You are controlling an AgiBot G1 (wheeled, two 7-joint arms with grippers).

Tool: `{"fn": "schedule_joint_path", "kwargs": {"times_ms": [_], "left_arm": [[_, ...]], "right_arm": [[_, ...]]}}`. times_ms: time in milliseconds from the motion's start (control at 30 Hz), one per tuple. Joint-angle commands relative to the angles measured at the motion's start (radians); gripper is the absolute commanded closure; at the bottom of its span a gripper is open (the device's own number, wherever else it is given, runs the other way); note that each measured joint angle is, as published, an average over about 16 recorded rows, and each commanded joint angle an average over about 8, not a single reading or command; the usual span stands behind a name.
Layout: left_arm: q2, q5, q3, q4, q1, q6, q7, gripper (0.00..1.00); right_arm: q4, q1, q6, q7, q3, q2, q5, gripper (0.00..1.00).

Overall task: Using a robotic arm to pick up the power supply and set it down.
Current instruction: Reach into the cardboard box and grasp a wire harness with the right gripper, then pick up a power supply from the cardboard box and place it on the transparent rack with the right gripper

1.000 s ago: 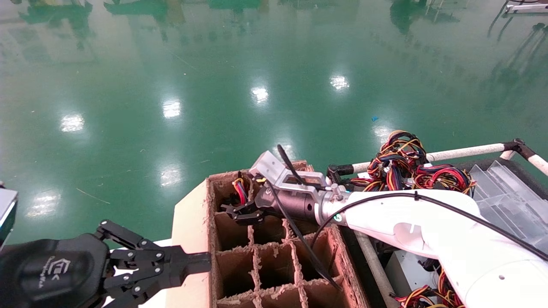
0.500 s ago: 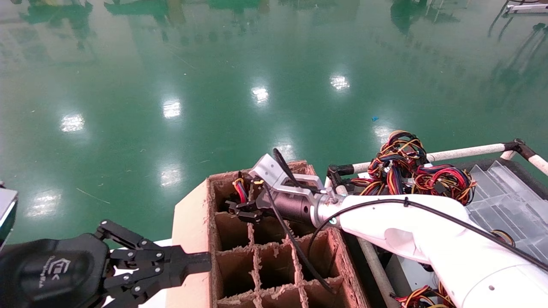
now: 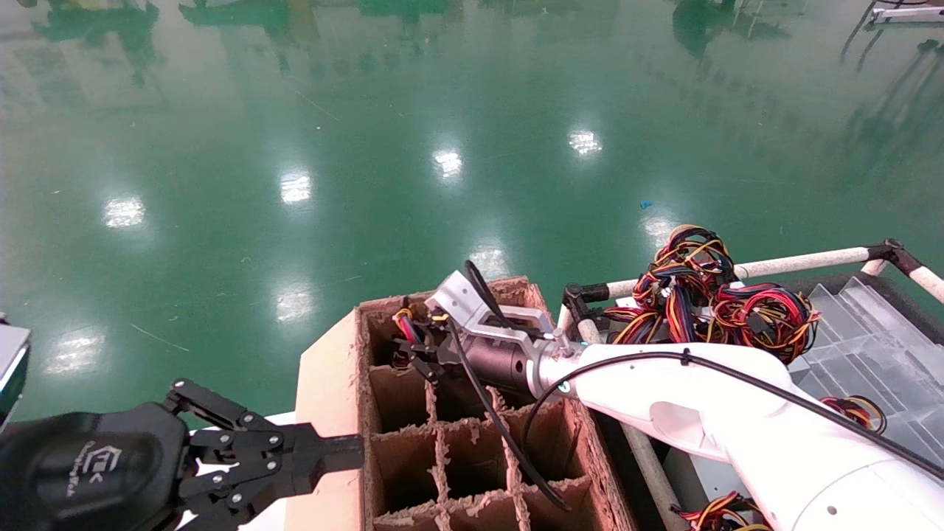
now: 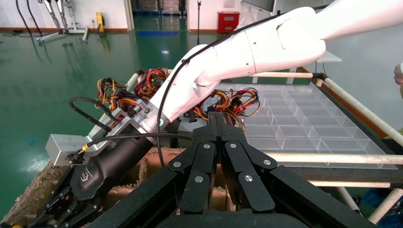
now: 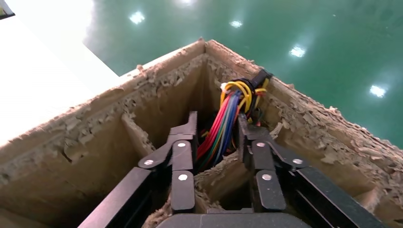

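The white robotic arm's black right gripper (image 5: 216, 142) reaches into the far-left corner cell of the brown cardboard divider box (image 3: 335, 391), fingers spread around coloured wires (image 5: 223, 126). The left gripper (image 3: 335, 451), pinched closed, hangs at the box's left edge.

This is a factory or industrial assembly floor. A glossy green-painted concrete floor (image 3: 413, 118) fills the head view from nine to three o'clock, mirroring overhead lights. At six o'clock stands a rough brown cardboard carton with divider cells (image 3: 457, 442). At four o'clock a white-and-black tube-frame cart (image 3: 804, 259) carries clear plastic compartment trays (image 3: 877, 346) and heaps of red, yellow and black wire harnesses (image 3: 700, 287). The left wrist view shows a red cabinet (image 4: 228, 21) against a far wall.
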Motion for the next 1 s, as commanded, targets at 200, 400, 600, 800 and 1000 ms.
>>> {"fn": "schedule_joint_path", "kwargs": {"times_ms": [200, 400, 600, 800, 1000], "left_arm": [[0.000, 0.000, 0.000, 0.000, 0.000, 0.000, 0.000, 0.80], [0.000, 0.000, 0.000, 0.000, 0.000, 0.000, 0.000, 0.10], [0.000, 0.000, 0.000, 0.000, 0.000, 0.000, 0.000, 0.00], [0.000, 0.000, 0.000, 0.000, 0.000, 0.000, 0.000, 0.00], [0.000, 0.000, 0.000, 0.000, 0.000, 0.000, 0.000, 0.00]], "right_arm": [[-0.002, 0.001, 0.011, 0.007, -0.042, 0.001, 0.054, 1.00], [-0.008, 0.004, 0.008, 0.001, -0.062, 0.003, 0.104, 1.00], [-0.022, 0.011, -0.015, -0.015, -0.063, 0.006, 0.163, 1.00], [-0.042, 0.029, -0.070, -0.050, -0.040, 0.015, 0.235, 1.00], [-0.056, 0.057, -0.172, -0.107, 0.005, 0.039, 0.308, 1.00]]}}
